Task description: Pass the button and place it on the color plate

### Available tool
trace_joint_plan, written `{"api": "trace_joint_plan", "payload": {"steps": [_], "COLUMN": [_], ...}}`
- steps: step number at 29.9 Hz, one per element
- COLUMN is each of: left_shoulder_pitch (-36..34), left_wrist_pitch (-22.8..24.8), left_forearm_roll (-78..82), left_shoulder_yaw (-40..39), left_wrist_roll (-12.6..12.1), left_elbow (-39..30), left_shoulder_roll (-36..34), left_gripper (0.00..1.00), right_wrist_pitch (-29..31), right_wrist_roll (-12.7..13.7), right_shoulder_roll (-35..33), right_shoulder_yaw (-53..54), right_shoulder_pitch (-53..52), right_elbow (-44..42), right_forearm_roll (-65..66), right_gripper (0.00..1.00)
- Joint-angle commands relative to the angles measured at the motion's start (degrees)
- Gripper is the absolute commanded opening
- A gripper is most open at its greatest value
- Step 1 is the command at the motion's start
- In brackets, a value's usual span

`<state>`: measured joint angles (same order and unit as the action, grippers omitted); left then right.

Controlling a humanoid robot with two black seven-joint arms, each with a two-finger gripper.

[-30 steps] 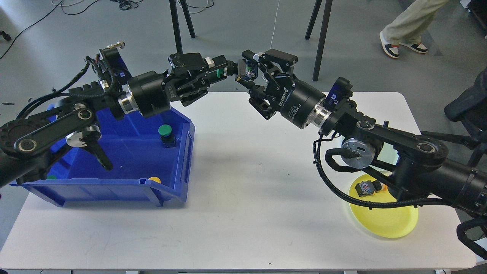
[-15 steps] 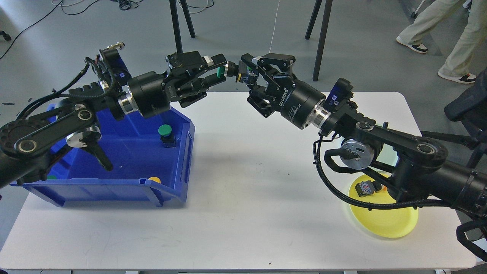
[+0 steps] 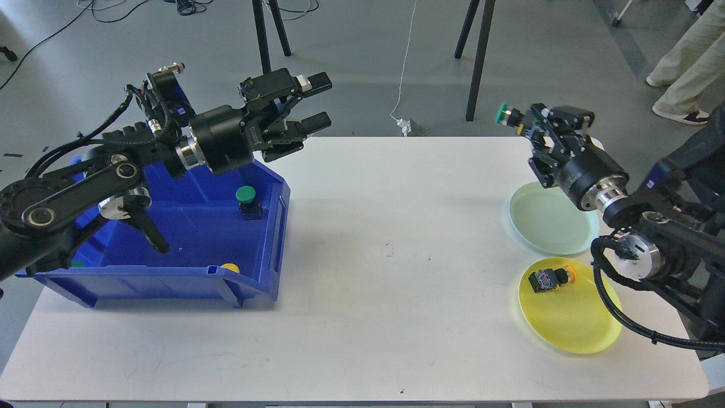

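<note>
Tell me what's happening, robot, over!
Left gripper open, empty, above blue bin. Right gripper shut on green button, just beyond green plate. Nothing in the way.

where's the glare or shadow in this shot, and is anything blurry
Head view: sharp except for motion blur on the right gripper and its button; soft shadow on the table right of the blue bin; mild sheen on the yellow plate; the green button in the right gripper is small but readable.

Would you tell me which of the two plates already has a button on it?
The yellow plate, nearer the table's front edge, holds a button. The pale green plate behind it is bare.
</note>
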<state>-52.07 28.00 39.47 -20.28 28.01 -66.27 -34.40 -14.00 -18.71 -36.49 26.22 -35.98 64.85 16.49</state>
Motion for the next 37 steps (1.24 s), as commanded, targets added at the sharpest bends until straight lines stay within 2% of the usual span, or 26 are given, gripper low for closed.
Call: {"api": "trace_joint_plan", "payload": {"steps": [1, 3, 5, 8, 11, 12, 13, 19, 22, 26, 30, 33, 37], "left_shoulder_pitch": [0.0, 0.0, 0.0, 0.0, 0.0, 0.0, 0.0, 0.3, 0.8, 1.8, 2.8, 3.9, 5.5], "left_wrist_pitch": [0.0, 0.0, 0.0, 0.0, 0.0, 0.0, 0.0, 0.0, 0.0, 0.0, 0.0, 0.0, 0.0], "left_forearm_roll": [0.0, 0.0, 0.0, 0.0, 0.0, 0.0, 0.0, -0.4, -4.4, -17.1, -23.5, -24.1, -23.9], "left_shoulder_yaw": [0.0, 0.0, 0.0, 0.0, 0.0, 0.0, 0.0, -0.1, -0.4, -5.4, -8.4, -8.8, -8.9], "left_wrist_roll": [0.0, 0.0, 0.0, 0.0, 0.0, 0.0, 0.0, 0.0, 0.0, 0.0, 0.0, 0.0, 0.0], "left_elbow": [0.0, 0.0, 0.0, 0.0, 0.0, 0.0, 0.0, 0.0, 1.0, 5.6, 11.5, 16.2, 17.0], "left_shoulder_roll": [0.0, 0.0, 0.0, 0.0, 0.0, 0.0, 0.0, 0.0, 0.0, -0.5, -0.5, 0.1, 1.3], "left_gripper": [0.88, 0.88, 0.88, 0.88, 0.88, 0.88, 0.88, 0.89, 0.91, 0.92, 0.93, 0.95, 0.96], "right_wrist_pitch": [-7.9, -9.8, -10.9, -11.9, -11.9, -11.8, -11.7, -10.2, -5.1, 16.5, 41.3, 42.0, 42.0], "right_wrist_roll": [1.6, 1.6, 1.5, 1.0, 1.0, 1.0, 1.1, 1.2, 1.6, 1.3, 1.5, 1.7, 1.3], "right_shoulder_roll": [0.8, 2.0, 3.0, 4.0, 4.3, 4.3, 4.2, 3.4, -0.3, -5.2, -5.5, -5.5, -4.7], "right_shoulder_yaw": [-6.8, -9.9, -11.5, -11.5, -11.1, -11.0, -11.1, -9.6, -1.4, 12.5, 21.4, 21.9, 20.9], "right_shoulder_pitch": [0.3, 0.1, 0.1, 0.0, -0.2, -0.3, -0.4, -0.7, -0.6, 1.7, 3.3, 3.2, 2.8], "right_elbow": [-9.8, -11.6, -12.5, -14.1, -13.9, -13.8, -13.6, -11.0, -4.4, 3.3, 3.3, 1.9, 1.8], "right_forearm_roll": [4.3, 5.3, 5.6, 5.6, 5.4, 5.4, 5.4, 4.9, 4.5, -0.6, -10.1, -14.9, -15.6], "right_gripper": [0.01, 0.01, 0.10, 0.45, 0.75, 0.94, 1.00, 1.00, 1.00, 1.00, 1.00, 1.00, 1.00]}}
